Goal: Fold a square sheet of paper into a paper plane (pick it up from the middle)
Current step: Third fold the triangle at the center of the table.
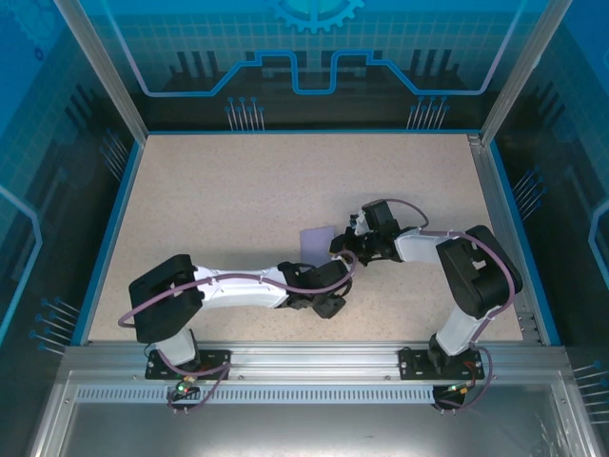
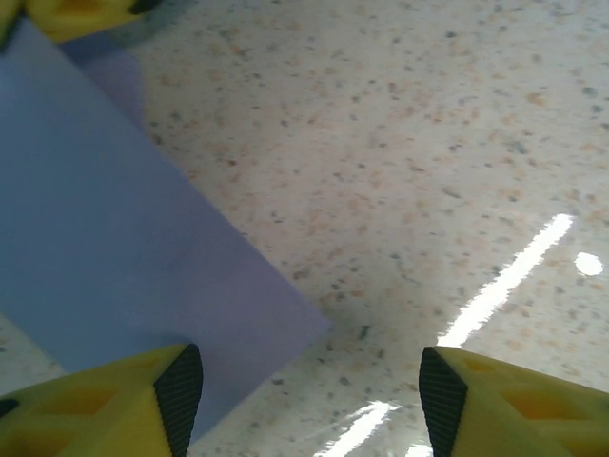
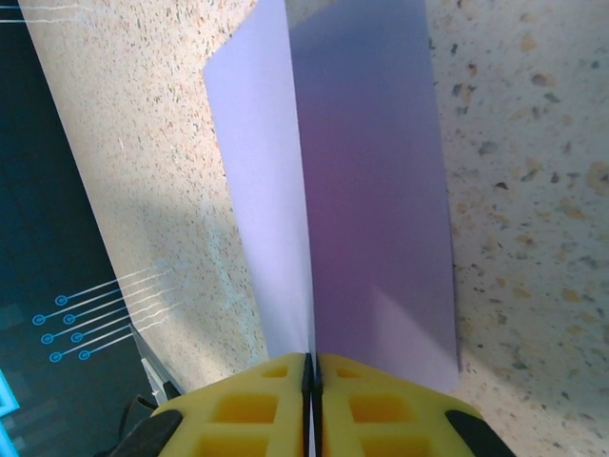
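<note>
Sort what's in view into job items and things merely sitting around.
Job:
- lavender paper sheet, creased down the middle
- right gripper, shut on the crease
- left gripper, open by its corner

Merely around:
- speckled table
- blue enclosure walls

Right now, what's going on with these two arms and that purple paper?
The right gripper is pinched shut on the square sheet of paper, gripping it at a centre crease so its two halves angle apart over the table. The left gripper is open, low beside the sheet, with one finger by its edge. There is no plane shape yet.
</note>
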{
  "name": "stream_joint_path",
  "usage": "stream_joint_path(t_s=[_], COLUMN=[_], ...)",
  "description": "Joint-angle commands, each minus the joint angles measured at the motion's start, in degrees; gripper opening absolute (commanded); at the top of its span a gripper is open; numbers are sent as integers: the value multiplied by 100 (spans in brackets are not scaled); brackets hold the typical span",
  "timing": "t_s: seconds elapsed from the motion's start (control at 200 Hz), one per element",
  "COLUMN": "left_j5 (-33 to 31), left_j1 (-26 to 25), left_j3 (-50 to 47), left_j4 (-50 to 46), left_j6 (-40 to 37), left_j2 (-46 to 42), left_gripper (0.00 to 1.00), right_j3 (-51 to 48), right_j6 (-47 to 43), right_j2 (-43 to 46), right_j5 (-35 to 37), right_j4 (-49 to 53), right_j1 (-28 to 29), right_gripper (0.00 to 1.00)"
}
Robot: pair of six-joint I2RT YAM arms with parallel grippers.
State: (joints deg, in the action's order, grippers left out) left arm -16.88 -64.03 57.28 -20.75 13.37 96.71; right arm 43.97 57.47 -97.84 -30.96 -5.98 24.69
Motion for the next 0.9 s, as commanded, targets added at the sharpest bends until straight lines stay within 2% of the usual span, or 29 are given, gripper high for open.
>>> stream_joint_path(t_s=[0.0,0.145,0.27,0.415,0.54,0.695,0.79,0.895], left_j5=[-693,-884,-943,-981,-1022,-1097,-999,-622], left_j1=[-23,-27,-31,-24,-22,-30,-9,155], left_j3=[170,261,301,226,208,223,198,138], left_j4=[-72,-51,-60,-30,-21,-29,-5,37], left_j6=[-45,-58,-71,-54,-53,-43,-38,61], left_j2=[33,54,85,0,-47,-88,-141,-258], left_gripper=[66,65,58,45,27,10,0,0], right_j3=[120,152,212,218,218,254,250,243], right_j6=[-118,-145,-196,-235,-253,-274,-305,-358], right_j2=[-92,-120,-121,-86,-76,-60,-44,107], right_j5=[-147,-155,-119,-110,-123,-108,-111,1], right_j4=[208,254,375,434,431,492,499,632], right_j1=[-80,-87,-96,-122,-132,-131,-140,-170], right_gripper=[12,12,13,14,14,14,17,23])
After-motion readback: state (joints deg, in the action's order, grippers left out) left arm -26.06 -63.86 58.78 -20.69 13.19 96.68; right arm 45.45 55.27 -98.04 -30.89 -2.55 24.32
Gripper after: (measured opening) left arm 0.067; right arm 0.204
